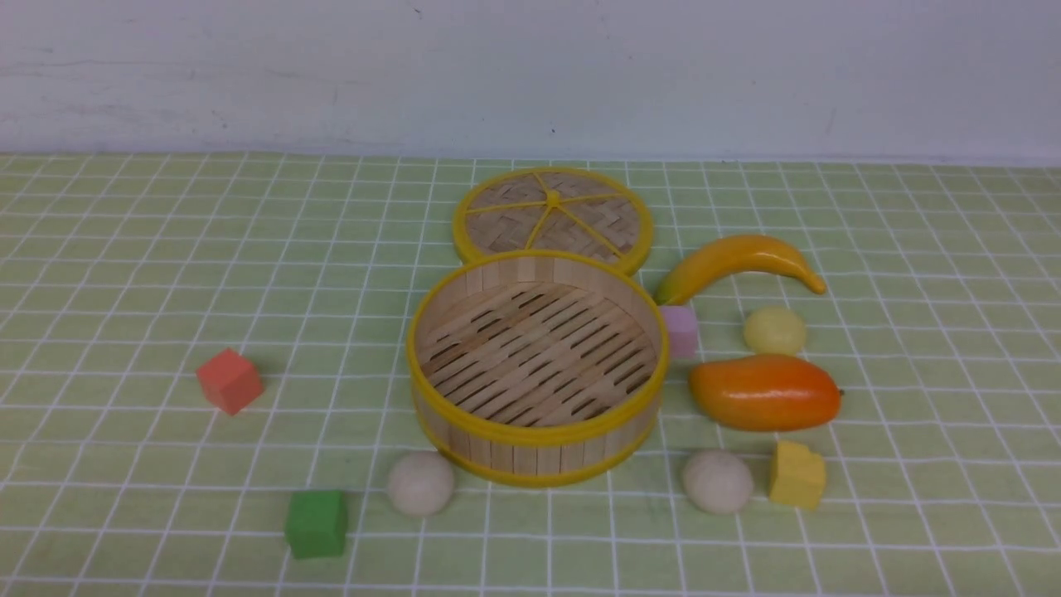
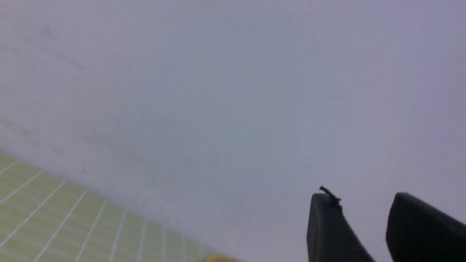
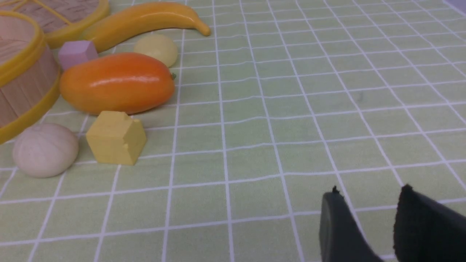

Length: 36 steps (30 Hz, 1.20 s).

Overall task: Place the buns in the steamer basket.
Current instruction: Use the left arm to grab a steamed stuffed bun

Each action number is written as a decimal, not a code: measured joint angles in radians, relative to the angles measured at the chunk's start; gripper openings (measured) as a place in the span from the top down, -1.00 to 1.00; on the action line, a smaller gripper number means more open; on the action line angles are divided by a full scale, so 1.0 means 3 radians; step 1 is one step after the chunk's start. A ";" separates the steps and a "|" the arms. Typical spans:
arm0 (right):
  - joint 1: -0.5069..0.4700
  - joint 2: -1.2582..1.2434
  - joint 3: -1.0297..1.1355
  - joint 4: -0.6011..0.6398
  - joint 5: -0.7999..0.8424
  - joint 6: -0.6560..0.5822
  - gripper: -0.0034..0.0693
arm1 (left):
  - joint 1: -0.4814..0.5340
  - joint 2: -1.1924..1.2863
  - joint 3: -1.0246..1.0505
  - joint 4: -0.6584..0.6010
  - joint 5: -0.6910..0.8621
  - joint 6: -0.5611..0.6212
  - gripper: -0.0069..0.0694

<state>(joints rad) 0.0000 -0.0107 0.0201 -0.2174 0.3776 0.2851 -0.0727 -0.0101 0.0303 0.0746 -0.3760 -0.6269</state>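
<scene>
We are looking at the steamer basket [image 1: 535, 434], which is standing on the bench [image 1: 124, 249] with its slatted floor bare, so we are judging the task to be at its opening step, with no bun in yet. Of the three buns, the left off-white bun [image 1: 421, 482] is sitting just beside the basket's near wall. The right off-white bun [image 1: 718, 481] is lying off the basket's near right. The pale yellow bun [image 1: 774, 330] is resting to the basket's right, beyond the pink cube [image 1: 681, 330]. We are reckoning the next move calls for one arm to come down over a bun, straddle it and carry it over the basket's rim. The yellow block [image 1: 796, 474] is crowding the right off-white bun on the side away from the basket. The front view is showing every bun but neither arm. The left wrist view is facing mostly wall, and there the left fingers [image 2: 327, 229] are standing apart with nothing between them. The right wrist view is showing the right fingers [image 3: 335, 225], likewise parted and empty, well apart from the basket. It is missing the left off-white bun.
</scene>
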 joint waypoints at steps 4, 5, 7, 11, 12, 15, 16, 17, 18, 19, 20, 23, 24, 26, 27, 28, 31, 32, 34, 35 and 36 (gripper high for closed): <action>-0.0002 0.0000 0.0019 0.0007 -0.0100 0.0000 0.25 | 0.0000 0.0000 -0.0167 -0.0118 -0.0213 -0.0013 0.19; 0.0000 0.0000 0.0024 0.0008 -0.0226 0.0000 0.25 | 0.0000 0.0000 -0.0381 -0.0153 -0.0218 -0.0010 0.19; 0.0000 0.0000 0.0024 0.0008 -0.0395 0.0000 0.25 | 0.0000 0.0019 -0.0718 -0.0174 -0.0208 0.0044 0.19; 0.0000 0.0000 0.0024 0.0013 -0.0616 0.0043 0.25 | 0.0000 0.0344 -0.1523 -0.0203 -0.0071 0.0256 0.19; 0.0000 0.0000 0.0024 0.0020 -0.0651 0.0064 0.25 | 0.0000 0.0368 -0.1523 -0.0203 -0.0052 0.0263 0.19; 0.0000 0.0000 0.0024 0.0120 -0.0854 0.0411 0.25 | 0.0000 0.0863 -0.2381 -0.0214 0.0614 0.0310 0.19; 0.0000 0.0000 0.0024 0.0126 -0.0875 0.0459 0.25 | 0.0000 0.0863 -0.2427 -0.0214 0.0614 0.0310 0.19; 0.0000 0.0000 0.0024 0.0134 -0.0959 0.0664 0.25 | 0.0000 0.1153 -0.2853 -0.0214 0.1200 0.0317 0.19; 0.0000 0.0000 0.0024 0.0134 -0.0980 0.0699 0.25 | 0.0000 0.1247 -0.3036 -0.0214 0.1403 0.0321 0.19; 0.0000 0.0000 0.0024 0.0134 -0.1004 0.0768 0.25 | 0.0000 0.1372 -0.3170 -0.0214 0.1672 0.0326 0.19; 0.0000 0.0000 0.0024 0.0134 -0.1017 0.0799 0.25 | 0.0000 0.1437 -0.3255 -0.0214 0.1805 0.0330 0.19; 0.0000 0.0000 0.0024 0.0134 -0.1136 0.0995 0.25 | 0.0000 0.2016 -0.3836 -0.0210 0.2872 0.0360 0.19; 0.0000 0.0000 0.0024 0.0134 -0.1188 0.1021 0.25 | 0.0000 0.2184 -0.3939 -0.0191 0.3109 0.0381 0.19; 0.0000 0.0000 0.0024 0.0134 -0.1259 0.1036 0.25 | 0.0000 0.2485 -0.4044 -0.0126 0.3407 0.0431 0.19; 0.0000 0.0000 0.0024 0.0137 -0.1288 0.1040 0.25 | 0.0000 0.2618 -0.4057 -0.0073 0.3505 0.0456 0.19; 0.0000 0.0000 0.0024 0.0137 -0.1313 0.1043 0.25 | 0.0000 0.2744 -0.4057 -0.0021 0.3555 0.0471 0.19; 0.0000 0.0000 0.0024 0.0137 -0.1336 0.1045 0.25 | 0.0000 0.3022 -0.4057 -0.0003 0.3631 0.0492 0.19; 0.0000 0.0000 0.0024 0.0137 -0.1338 0.1045 0.25 | 0.0000 0.3257 -0.4061 -0.0097 0.3699 0.0495 0.19; 0.0000 0.0000 0.0024 0.0143 -0.1338 0.1045 0.25 | 0.0000 0.3505 -0.4064 -0.0314 0.3810 0.0556 0.19; 0.0000 0.0000 0.0024 0.0148 -0.1338 0.1045 0.25 | 0.0000 0.3590 -0.4064 -0.0394 0.3841 0.0615 0.19; 0.0000 0.0000 0.0024 0.0148 -0.1338 0.1045 0.25 | 0.0000 0.3734 -0.4064 -0.0512 0.3881 0.0699 0.19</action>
<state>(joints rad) 0.0000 -0.0107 0.0275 -0.1731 -0.0237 0.5985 -0.0727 1.1101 -1.1888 -0.0791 0.7883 -0.4173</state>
